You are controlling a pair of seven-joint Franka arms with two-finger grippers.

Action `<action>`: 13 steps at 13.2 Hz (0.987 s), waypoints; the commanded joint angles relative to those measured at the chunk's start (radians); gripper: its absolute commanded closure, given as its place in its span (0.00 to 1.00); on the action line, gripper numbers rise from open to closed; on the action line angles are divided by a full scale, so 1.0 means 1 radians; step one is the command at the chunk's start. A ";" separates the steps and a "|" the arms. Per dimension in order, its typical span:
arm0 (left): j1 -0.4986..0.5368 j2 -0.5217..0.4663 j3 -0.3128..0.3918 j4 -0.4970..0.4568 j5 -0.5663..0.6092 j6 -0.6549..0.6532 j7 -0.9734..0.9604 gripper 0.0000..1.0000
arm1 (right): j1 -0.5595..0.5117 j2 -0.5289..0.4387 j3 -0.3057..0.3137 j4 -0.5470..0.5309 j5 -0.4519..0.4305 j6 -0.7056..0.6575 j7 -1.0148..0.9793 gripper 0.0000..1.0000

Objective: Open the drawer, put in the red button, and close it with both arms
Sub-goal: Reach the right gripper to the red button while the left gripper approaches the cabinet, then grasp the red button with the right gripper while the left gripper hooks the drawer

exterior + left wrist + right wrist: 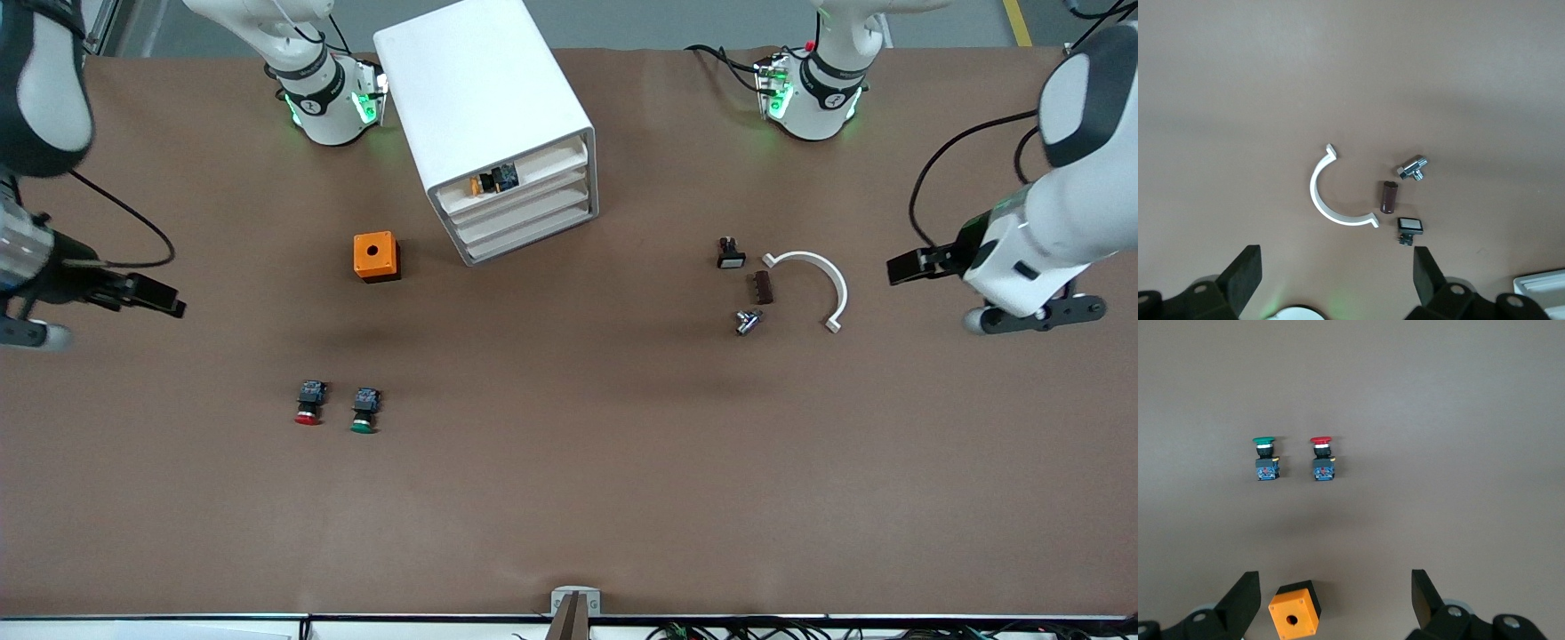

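The white cabinet (484, 98) stands at the table's robot side, its four white drawers (533, 209) all pushed in; a small black, blue and orange part shows in the top one. The red button (308, 403) lies on the table nearer the front camera than the orange cube (376, 257), beside the green-capped twin (364, 410). It also shows in the right wrist view (1322, 460). My right gripper (173, 307) hangs open and empty over the right arm's end of the table (1335, 597). My left gripper (896, 269) hangs open and empty over the left arm's end (1336, 273).
Toward the left arm's end lie a white curved clamp (822, 280), a brown cylinder (763, 287), a metal fitting (748, 321) and a white-capped button (730, 254). A corner of the cabinet shows in the left wrist view (1541, 283).
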 commanded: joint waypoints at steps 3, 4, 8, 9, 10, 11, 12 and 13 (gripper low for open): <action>-0.065 0.140 -0.002 0.036 -0.088 -0.006 -0.314 0.00 | 0.038 0.115 -0.001 0.007 0.014 0.067 0.005 0.00; -0.082 0.176 -0.002 0.056 -0.108 0.002 -0.386 0.00 | 0.049 0.141 -0.001 0.007 0.014 0.091 0.022 0.00; -0.185 0.356 -0.002 0.138 -0.139 0.031 -0.766 0.00 | 0.086 0.265 -0.001 0.009 0.013 0.248 0.092 0.00; -0.206 0.385 -0.002 0.139 -0.171 0.060 -0.868 0.00 | 0.096 0.296 -0.002 0.007 0.014 0.281 0.092 0.00; -0.234 0.413 0.000 0.139 -0.201 0.076 -0.965 0.00 | 0.095 0.327 -0.002 0.007 0.013 0.315 0.092 0.00; -0.266 0.439 -0.002 0.139 -0.218 0.076 -1.082 0.00 | 0.092 0.361 -0.002 0.007 0.013 0.347 0.091 0.00; -0.296 0.463 0.000 0.139 -0.229 0.076 -1.196 0.00 | 0.087 0.393 -0.002 0.007 0.013 0.378 0.091 0.00; -0.320 0.485 -0.002 0.139 -0.237 0.077 -1.290 0.00 | 0.084 0.419 -0.002 0.007 0.011 0.398 0.091 0.00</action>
